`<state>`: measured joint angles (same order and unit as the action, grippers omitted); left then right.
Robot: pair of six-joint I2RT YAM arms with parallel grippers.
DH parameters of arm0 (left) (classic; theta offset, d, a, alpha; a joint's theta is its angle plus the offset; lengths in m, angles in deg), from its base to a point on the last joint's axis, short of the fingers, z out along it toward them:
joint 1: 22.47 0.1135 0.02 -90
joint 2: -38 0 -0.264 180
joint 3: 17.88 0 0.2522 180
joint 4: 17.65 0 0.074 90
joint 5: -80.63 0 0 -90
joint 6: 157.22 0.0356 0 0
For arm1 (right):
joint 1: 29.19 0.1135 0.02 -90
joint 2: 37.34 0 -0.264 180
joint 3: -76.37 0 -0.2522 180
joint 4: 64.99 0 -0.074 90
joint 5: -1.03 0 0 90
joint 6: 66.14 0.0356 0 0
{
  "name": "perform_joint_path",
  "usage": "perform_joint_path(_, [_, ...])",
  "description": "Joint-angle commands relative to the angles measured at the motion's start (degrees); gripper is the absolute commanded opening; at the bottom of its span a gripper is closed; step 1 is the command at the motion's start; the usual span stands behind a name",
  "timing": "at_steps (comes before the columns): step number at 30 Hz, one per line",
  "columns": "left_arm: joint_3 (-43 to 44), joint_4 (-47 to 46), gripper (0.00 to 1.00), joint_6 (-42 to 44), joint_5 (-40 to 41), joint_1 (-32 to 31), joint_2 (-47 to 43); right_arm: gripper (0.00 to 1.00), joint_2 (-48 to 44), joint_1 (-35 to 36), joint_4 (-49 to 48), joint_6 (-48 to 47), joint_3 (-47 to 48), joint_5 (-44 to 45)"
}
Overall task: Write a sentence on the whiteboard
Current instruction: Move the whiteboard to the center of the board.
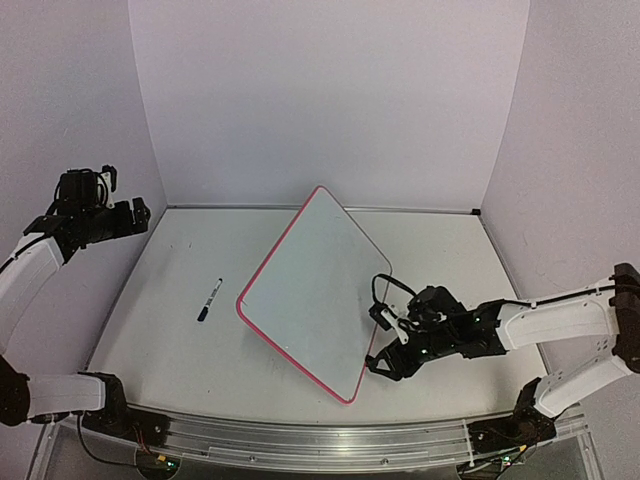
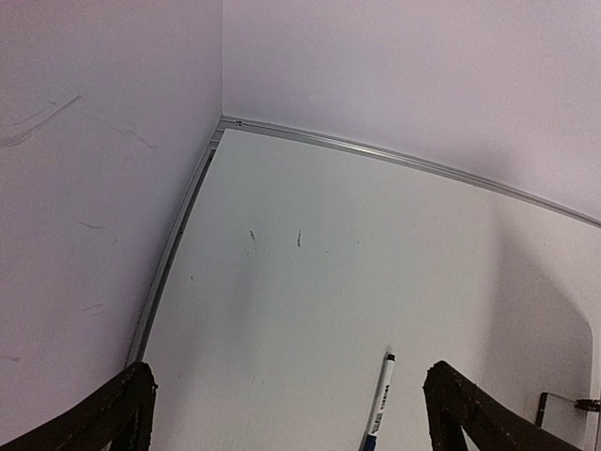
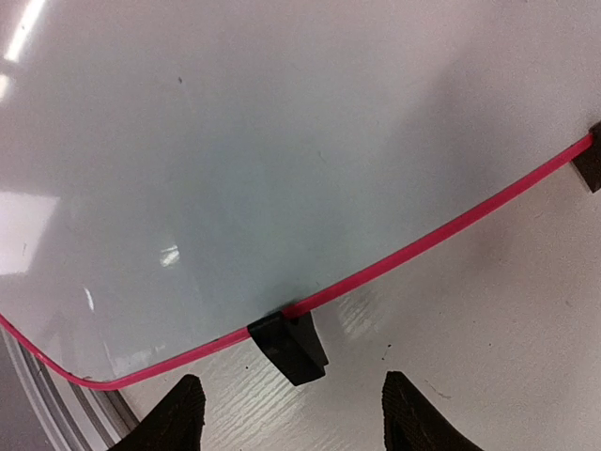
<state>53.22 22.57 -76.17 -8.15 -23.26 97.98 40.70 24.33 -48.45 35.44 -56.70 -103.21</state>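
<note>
The whiteboard (image 1: 315, 290) lies turned at an angle on the table, white with a red-pink rim, and is blank. A black-and-white marker (image 1: 209, 299) lies on the table left of it. My left gripper (image 1: 138, 214) is open and empty, held high by the left wall; in the left wrist view (image 2: 291, 418) the marker (image 2: 378, 406) lies below it, near the right finger. My right gripper (image 1: 385, 362) is open and empty at the board's near right edge. In the right wrist view (image 3: 293, 418) it is just short of a black clip foot (image 3: 289, 343) on the rim.
A second black clip foot (image 3: 590, 155) sits farther along the rim. Purple walls close the left, back and right. A metal rail (image 1: 300, 435) runs along the near table edge, with the arm bases at its ends.
</note>
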Motion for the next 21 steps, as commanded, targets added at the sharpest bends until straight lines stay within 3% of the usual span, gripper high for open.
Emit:
perform_joint_path(1, [0.1, -1.4, 0.99, 0.3, 0.1, 0.0, 0.2, 0.58, 2.2, 0.2, 0.1, -3.5, 3.1, -0.5])
perform_joint_path(6, [0.3, -1.5, 1.0, 0.3, -0.1, 0.0, 0.4, 0.41, 7.4, 0.1, 0.0, -4.7, 5.7, -4.5])
perform_joint_path(14, [0.3, -1.4, 0.99, 0.3, -0.1, 0.0, 0.5, 0.3, 8.3, 0.9, -2.3, -4.4, 6.7, -4.3])
perform_joint_path(21, [0.2, -1.5, 1.0, 0.0, -0.9, 0.0, 1.0, 0.22, 11.7, 6.1, -7.1, -1.5, 7.2, 1.0])
